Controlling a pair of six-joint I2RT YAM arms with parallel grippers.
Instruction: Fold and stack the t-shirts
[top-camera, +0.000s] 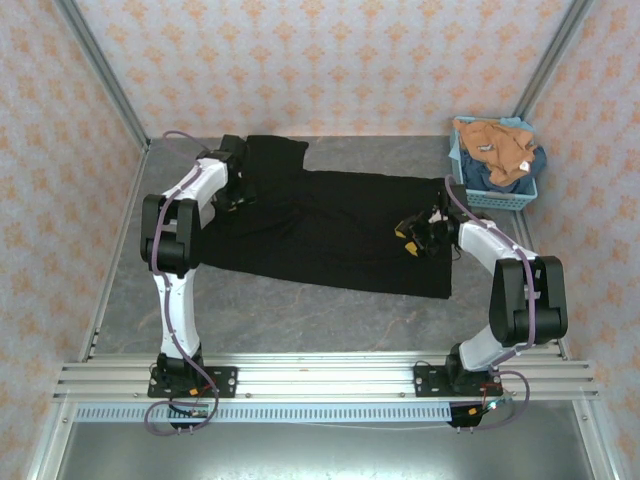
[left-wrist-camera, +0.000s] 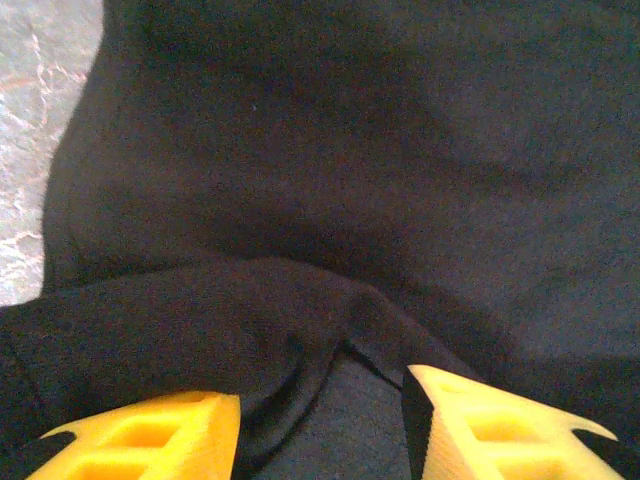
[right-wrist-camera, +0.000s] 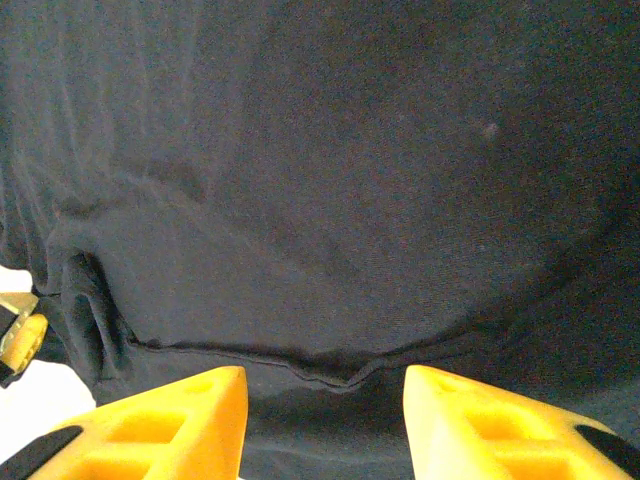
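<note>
while both arms sit low over the black t-shirt (top-camera: 330, 235), the folding looks barely begun. the shirt lies spread flat on the table (top-camera: 300, 305), one end just beside the basket (top-camera: 497, 199), the other well apart from it. the orange-tan tee (top-camera: 492, 145) is heaped inside the basket, with the dark blue tee (top-camera: 531, 166) peeking out beneath it, so both wait their turn.

the right gripper (right-wrist-camera: 325, 378) is at the shirt end near the basket. its yellow fingers (right-wrist-camera: 470, 400) stand spread, and a hem edge runs just ahead of the gap with nothing pinched. the left gripper (left-wrist-camera: 320, 400) is at the end far from the basket, by the sleeve. its jaws are also apart, and a soft ridge of cloth rises in front of them without being clamped.

my judgement: this is the pause before a first fold. the next move calls for each gripper to drop onto an edge, close on a single layer, then lift and carry it across the shirt in step, so the cloth lands flat. grabbing two layers or pulling unevenly would bunch the shirt.
</note>
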